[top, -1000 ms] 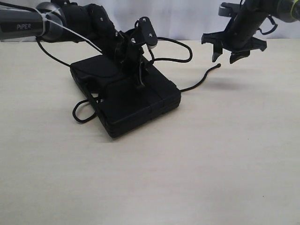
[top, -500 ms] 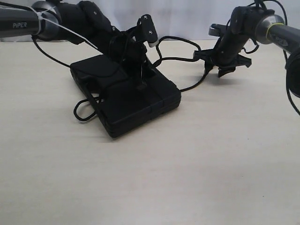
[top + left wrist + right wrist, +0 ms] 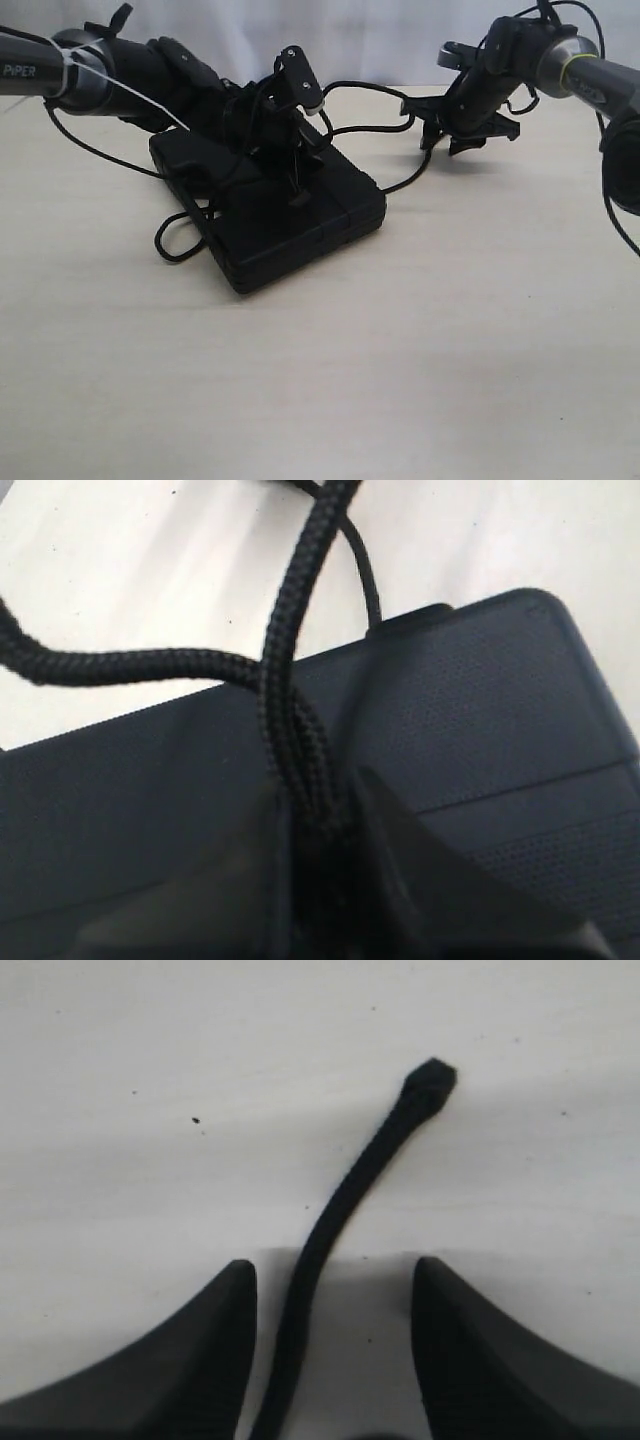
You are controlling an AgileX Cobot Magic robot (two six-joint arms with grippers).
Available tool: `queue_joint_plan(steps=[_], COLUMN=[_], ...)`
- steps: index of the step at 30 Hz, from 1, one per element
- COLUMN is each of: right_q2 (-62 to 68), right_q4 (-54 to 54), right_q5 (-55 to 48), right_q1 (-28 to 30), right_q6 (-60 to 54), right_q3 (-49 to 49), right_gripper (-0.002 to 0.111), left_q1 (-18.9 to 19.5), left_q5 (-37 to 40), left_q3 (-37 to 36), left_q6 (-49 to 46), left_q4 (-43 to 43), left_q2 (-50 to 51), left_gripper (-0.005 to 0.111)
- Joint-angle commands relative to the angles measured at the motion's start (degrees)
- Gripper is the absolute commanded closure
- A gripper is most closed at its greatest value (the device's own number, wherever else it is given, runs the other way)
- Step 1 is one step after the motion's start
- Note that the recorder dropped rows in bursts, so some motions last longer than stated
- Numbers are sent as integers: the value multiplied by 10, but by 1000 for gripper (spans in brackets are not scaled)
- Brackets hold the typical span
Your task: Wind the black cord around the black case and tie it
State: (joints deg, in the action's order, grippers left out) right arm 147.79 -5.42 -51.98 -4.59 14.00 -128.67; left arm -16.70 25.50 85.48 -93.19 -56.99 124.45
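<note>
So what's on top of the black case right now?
The left gripper sits over the black case, shut on black cord strands. Whether they touch the case underneath is hidden.

The left gripper (image 3: 297, 192) points down, its fingers (image 3: 210, 900) pinched on the black cord (image 3: 290, 660). The right gripper (image 3: 442, 135) reaches low, fingers (image 3: 200, 1360) spread apart.

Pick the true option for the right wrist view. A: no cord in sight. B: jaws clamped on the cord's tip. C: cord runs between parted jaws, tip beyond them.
C: the black cord lies between the parted jaws of the right gripper, its knobbed tip past them.
</note>
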Motion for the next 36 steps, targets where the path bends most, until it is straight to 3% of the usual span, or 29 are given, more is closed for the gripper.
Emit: queue_joint_plan(steps=[1,7,15,19,27,31,36], right_q2=[-1,14,21,12,-12,-20,-61], right_q4=[20,93,83,39,-94,-97,-185], right_q5=[-16,-27,-56,-52,-81,-92,-28], right_q1=[-18,-43,-39,-26,1,3,7], right_q6=[-12,-4,2,-27,-236,-269,-406], right_q3=[-19,-19,-19,-19,-18,-17,58], right_gripper=[62,64,104,104,104,104,104], left_q1=[-1,-1,0,3,4,13,68], left_q5=[-11,-19,-19,-40,-54,-33,65], left_q3=[-2,-2,-2,-2,-2,-2,-2], left_q6=[-2,3,29,64,65,65,53], left_q4=[-19,-21,-21,-22,-52,-72,-165], left_q2=[-5,-5,2,15,9,8,8], left_gripper=[107,107,107,107,107,107,107])
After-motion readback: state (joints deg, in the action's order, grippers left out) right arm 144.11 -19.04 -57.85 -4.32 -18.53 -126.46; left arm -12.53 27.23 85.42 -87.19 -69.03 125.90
